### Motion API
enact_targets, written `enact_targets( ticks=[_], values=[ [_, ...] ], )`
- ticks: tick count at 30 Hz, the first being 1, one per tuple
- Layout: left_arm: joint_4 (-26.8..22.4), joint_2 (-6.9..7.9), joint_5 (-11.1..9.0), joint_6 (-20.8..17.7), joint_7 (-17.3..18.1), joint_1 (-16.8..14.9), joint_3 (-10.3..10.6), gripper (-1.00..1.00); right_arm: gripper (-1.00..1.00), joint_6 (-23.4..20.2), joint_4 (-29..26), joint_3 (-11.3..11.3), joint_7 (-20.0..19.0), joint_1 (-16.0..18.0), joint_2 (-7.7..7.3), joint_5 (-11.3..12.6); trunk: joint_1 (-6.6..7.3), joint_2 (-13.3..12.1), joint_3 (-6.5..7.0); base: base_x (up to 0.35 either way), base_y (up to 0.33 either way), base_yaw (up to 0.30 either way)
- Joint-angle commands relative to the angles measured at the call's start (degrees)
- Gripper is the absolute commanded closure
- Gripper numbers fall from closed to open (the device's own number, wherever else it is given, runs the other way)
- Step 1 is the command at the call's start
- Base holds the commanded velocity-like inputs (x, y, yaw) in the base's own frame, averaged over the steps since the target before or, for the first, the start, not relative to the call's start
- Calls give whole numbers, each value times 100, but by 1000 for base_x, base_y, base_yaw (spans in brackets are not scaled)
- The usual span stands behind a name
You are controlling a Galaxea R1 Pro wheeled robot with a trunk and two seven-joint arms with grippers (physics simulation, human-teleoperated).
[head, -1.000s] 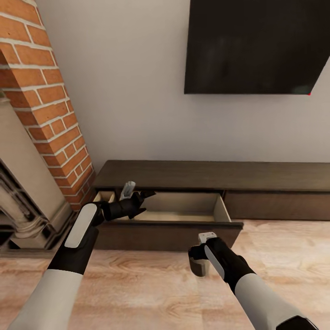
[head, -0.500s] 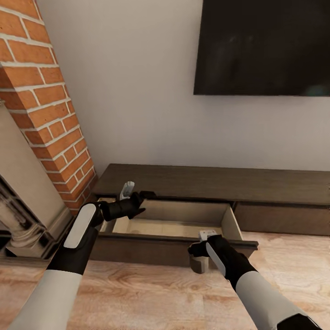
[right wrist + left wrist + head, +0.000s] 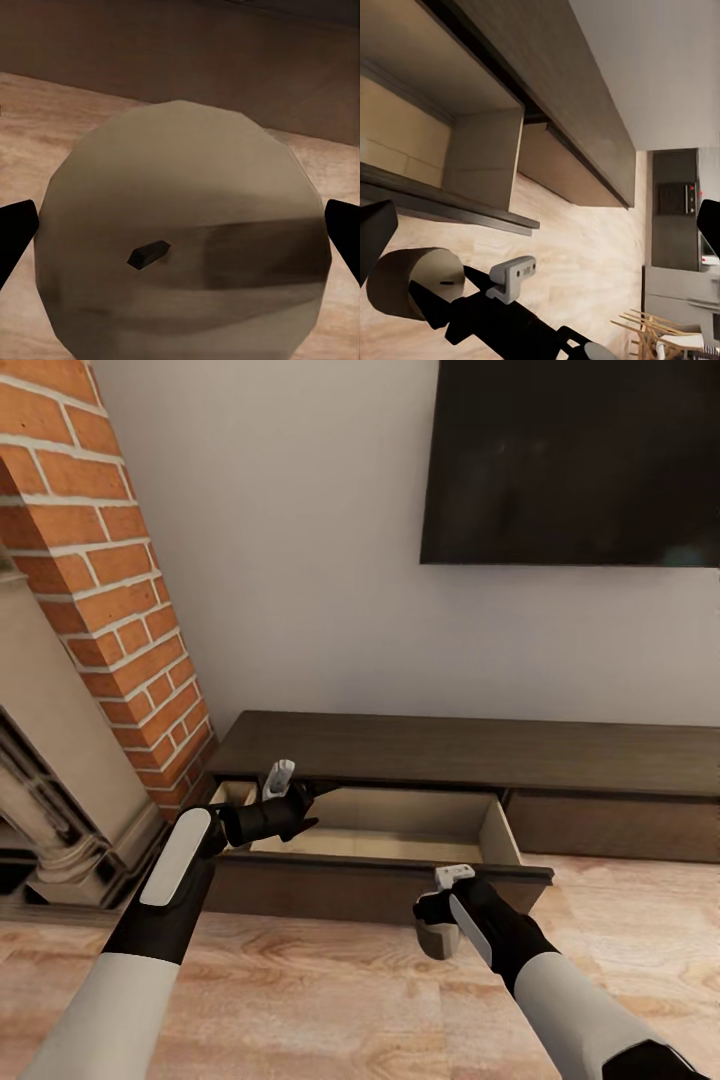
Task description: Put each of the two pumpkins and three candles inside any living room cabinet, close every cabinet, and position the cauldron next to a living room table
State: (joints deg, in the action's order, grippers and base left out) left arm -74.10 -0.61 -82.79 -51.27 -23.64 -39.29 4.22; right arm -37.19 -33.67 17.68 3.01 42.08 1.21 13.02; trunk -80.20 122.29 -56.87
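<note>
The cabinet (image 3: pixel 480 755) runs across the middle of the frame, its drawer (image 3: pixel 385 830) pulled open at lower centre. The right gripper (image 3: pixel 437 938) is held below the drawer's front edge, clamped on a candle (image 3: pixel 436 940), seen between its fingers in the right wrist view. The left gripper (image 3: pixel 300 805) is kept spread and empty over the drawer's left end. If the candle is advanced without being lifted, it is likely to be knocked against the drawer front; if released early, it would be dropped on the floor (image 3: pixel 330 1000).
</note>
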Motion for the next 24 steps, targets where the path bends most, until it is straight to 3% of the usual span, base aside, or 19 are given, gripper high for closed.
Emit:
enact_targets(
  ticks=[1,8,11,13,15,17,24],
  values=[
    [0,0,0,1,0,0,0,-100,100,-10,-11,0,1,-1,-5,0,0,0,0,-8,0,0],
    [-3,-6,0,-1,-2,0,7,-100,100,-87,-118,-16,-65,0,-38,15,0,0,0,-178,0,0],
    [0,-2,0,2,0,0,1,-100,100,-196,-527,-45,-643,1,-182,18,0,0,0,-35,0,0],
    [0,-1,0,2,0,0,1,-100,100,-602,-996,-90,-1016,1,-330,47,0,0,0,-10,0,0],
    [5,-1,0,2,0,0,0,-100,100,-1354,-1740,-314,-1485,-2,-600,96,0,0,0,-3,0,0],
    [21,-1,0,2,0,0,0,-100,100,-1720,-2348,-684,-1910,-6,-842,110,0,0,0,-1,0,0],
    [42,-1,6,3,1,0,-4,-100,100,-1945,-3267,-1121,-2798,-7,-1078,113,0,0,0,0,0,0]
  ],
)
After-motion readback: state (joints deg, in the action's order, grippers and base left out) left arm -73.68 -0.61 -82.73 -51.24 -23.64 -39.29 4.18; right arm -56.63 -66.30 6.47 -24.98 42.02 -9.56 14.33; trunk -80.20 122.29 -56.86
